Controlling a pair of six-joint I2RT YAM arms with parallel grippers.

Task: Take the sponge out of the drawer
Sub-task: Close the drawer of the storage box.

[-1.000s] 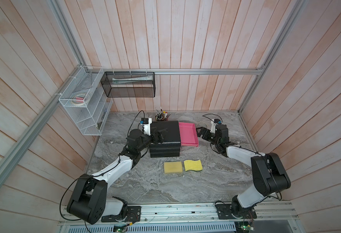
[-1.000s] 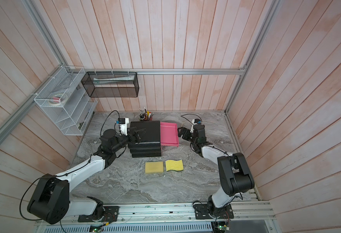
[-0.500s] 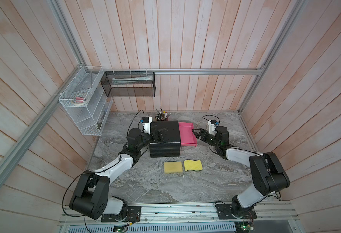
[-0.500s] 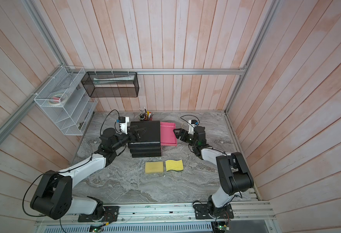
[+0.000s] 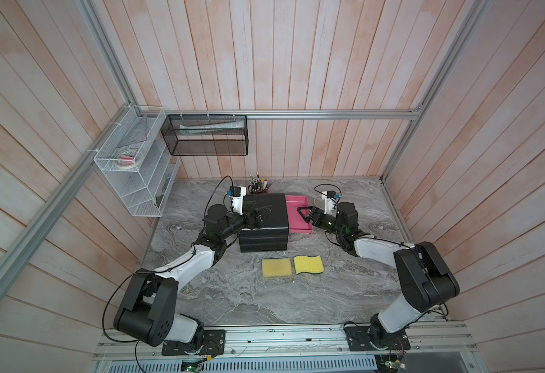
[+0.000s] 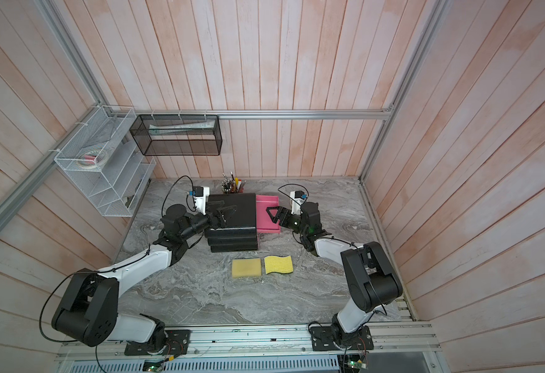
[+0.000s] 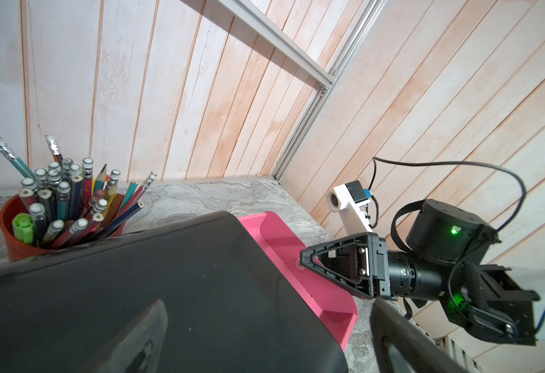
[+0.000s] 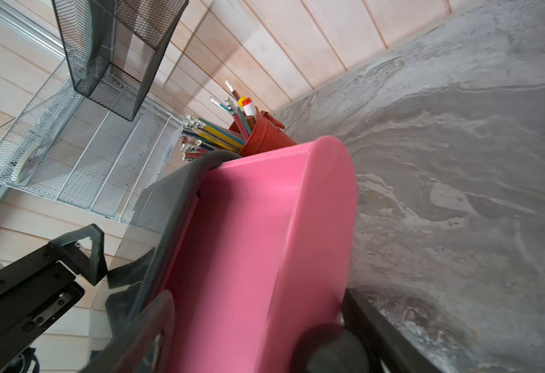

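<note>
A black drawer cabinet stands at the back of the table, with its pink top drawer pulled out to the right. No sponge shows inside the drawer. Two yellow sponges lie on the table in front of the cabinet, one square and one wavy. My right gripper is open, its jaws astride the drawer's front wall and dark knob. Above the cabinet top, my left gripper is open and holds nothing.
A red cup of pencils stands behind the cabinet. On the left wall hangs a white wire rack, with a black mesh basket on the back wall. Bare marble table spreads in front of the sponges.
My right gripper has moved left to the pink drawer's front, and its jaws have narrowed slightly. The drawer has slid a little further into the cabinet; the left arm and sponges have stayed nearly put.
</note>
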